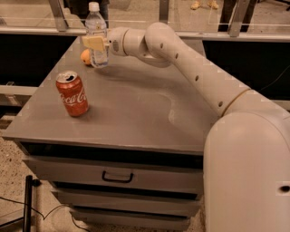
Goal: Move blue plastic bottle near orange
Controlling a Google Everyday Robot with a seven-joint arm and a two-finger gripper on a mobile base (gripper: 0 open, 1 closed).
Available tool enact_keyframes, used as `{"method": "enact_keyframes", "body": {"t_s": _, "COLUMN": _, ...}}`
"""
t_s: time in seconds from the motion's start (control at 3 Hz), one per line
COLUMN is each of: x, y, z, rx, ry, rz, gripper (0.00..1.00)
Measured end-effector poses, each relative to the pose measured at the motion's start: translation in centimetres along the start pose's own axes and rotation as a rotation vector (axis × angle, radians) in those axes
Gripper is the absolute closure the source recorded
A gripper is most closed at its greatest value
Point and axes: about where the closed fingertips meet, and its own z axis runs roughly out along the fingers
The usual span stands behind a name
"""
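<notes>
The blue plastic bottle (96,27), clear with a white cap and white label, stands upright at the far left of the grey cabinet top (136,104). My gripper (96,43) is shut on the bottle around its middle, reaching in from the right. The orange (85,56) sits right beside the bottle on its left, partly hidden behind the bottle and the gripper.
A red Coca-Cola can (72,94) stands upright near the front left of the top. A railing with posts (57,13) runs behind the cabinet. Drawers with a handle (117,176) face the front. My arm (195,77) spans the right side.
</notes>
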Motion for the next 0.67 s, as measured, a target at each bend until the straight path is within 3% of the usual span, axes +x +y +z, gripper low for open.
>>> {"method": "enact_keyframes", "body": {"t_s": 0.67, "x": 2.1, "y": 1.3, "z": 1.1, "rx": -0.026, "ry": 0.022, "rz": 0.015, "gripper": 1.0}}
